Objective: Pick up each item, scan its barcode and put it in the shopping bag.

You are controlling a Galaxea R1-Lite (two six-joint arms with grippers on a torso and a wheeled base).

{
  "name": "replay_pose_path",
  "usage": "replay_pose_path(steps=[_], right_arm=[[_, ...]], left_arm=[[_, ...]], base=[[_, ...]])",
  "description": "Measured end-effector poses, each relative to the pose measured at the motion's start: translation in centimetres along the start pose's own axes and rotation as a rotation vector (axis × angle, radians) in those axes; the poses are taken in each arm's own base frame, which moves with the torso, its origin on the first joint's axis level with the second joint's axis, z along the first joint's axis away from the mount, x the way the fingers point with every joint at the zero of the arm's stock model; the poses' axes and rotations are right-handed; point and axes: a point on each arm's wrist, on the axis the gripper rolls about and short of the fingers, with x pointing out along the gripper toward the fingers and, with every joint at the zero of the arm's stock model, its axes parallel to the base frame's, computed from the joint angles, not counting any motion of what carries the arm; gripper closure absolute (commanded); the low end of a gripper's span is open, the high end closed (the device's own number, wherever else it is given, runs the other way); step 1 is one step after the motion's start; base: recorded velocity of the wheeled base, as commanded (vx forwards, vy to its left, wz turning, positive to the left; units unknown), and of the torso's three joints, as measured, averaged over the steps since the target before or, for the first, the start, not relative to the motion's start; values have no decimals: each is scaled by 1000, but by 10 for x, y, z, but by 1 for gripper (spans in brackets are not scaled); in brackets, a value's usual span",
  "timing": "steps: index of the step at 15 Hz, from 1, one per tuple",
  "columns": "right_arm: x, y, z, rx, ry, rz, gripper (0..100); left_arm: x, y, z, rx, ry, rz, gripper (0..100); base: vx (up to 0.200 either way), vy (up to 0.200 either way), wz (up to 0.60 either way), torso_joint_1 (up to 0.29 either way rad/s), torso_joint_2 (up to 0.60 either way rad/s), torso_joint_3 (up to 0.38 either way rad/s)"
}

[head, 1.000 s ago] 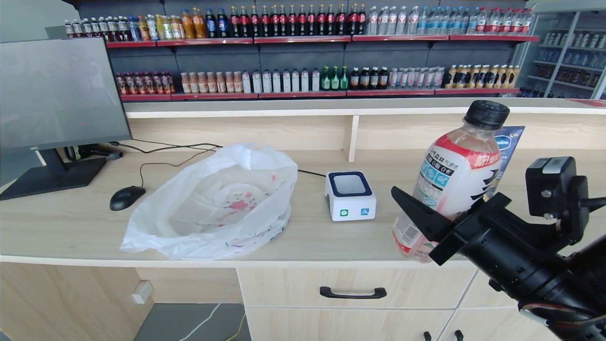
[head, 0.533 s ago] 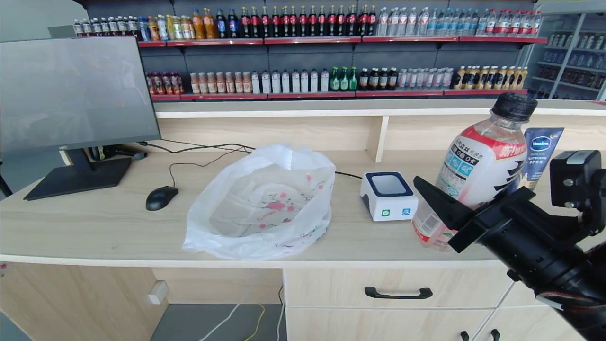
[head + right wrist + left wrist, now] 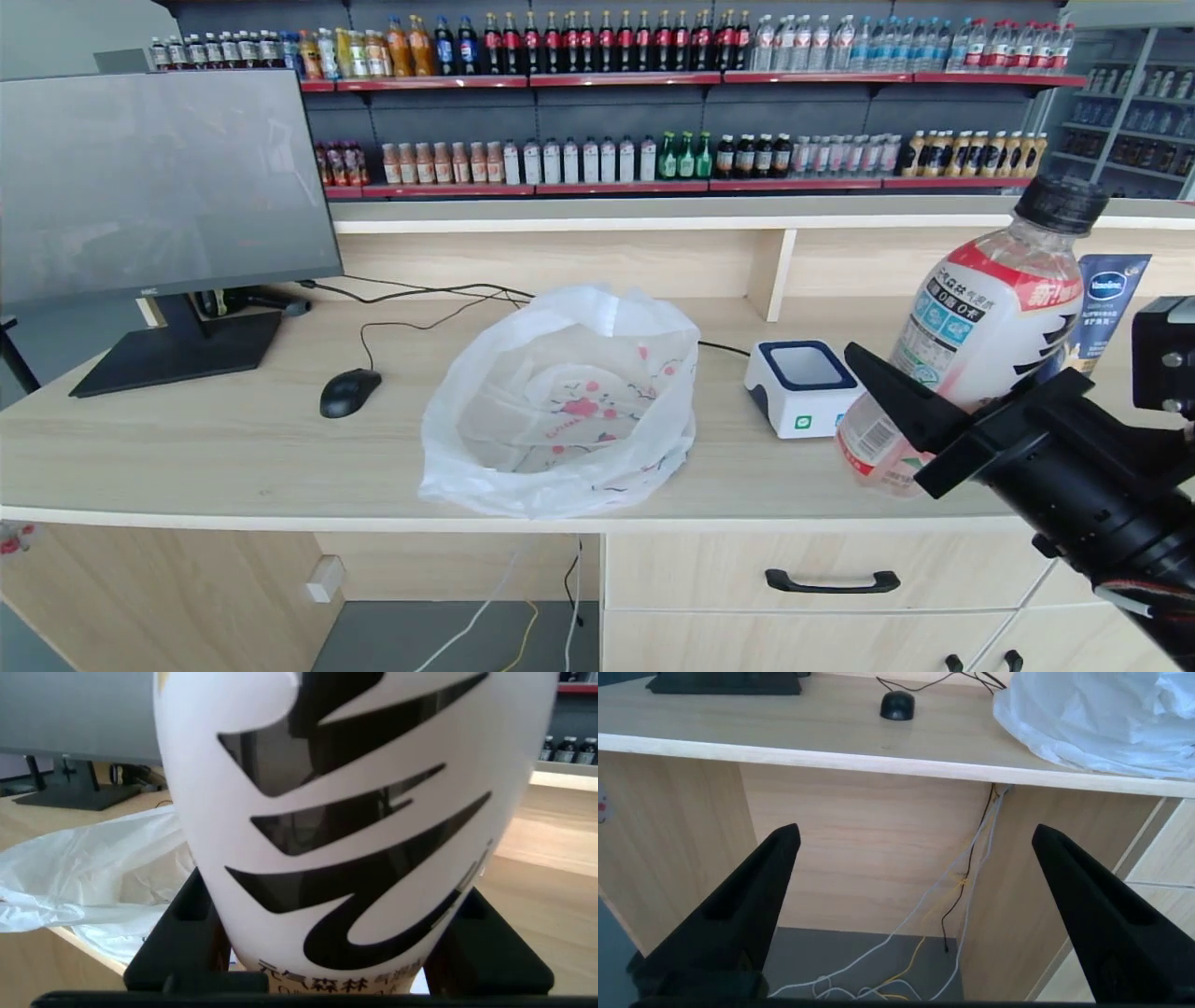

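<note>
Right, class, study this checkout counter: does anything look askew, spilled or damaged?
Nothing spilled or damaged. The bottle leans, but only because the right hand holds it tilted near the scanner. The shopping bag sits open on the counter.

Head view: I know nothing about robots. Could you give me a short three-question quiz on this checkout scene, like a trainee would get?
1. True or false: the right gripper is shut on a bottle.
2. Which thing stands on the counter between the shopping bag and the bottle?
A. a mouse
B. a scanner
C. a monitor
3. Fill in the gap: the left gripper, held low in front of the counter, is ____ (open or shut).

Key: 1 true; 2 B; 3 open.
</note>
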Motion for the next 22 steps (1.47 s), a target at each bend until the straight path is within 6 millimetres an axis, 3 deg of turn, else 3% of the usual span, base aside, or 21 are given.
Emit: replay_pose_path(steps=[7,11,17,22], right_arm=[[6,0,5,4,-31,-1,100],[7,-1,5,3,-29,-3,100],[7,-10,4,-11,-29,-47,100],[8,-18,2,-25,-20,-83,100]], left_arm=[[0,0,0,-3,2,0,0],[0,0,0,0,0,0,0],[0,0,0,-4,1,1,0],[0,0,0,-4,0,2,0]], base=[[0,171,0,3,-1,3],[0,0,0,0,0,0],[200,0,0,-1,0,3],[0,0,0,0,0,0]])
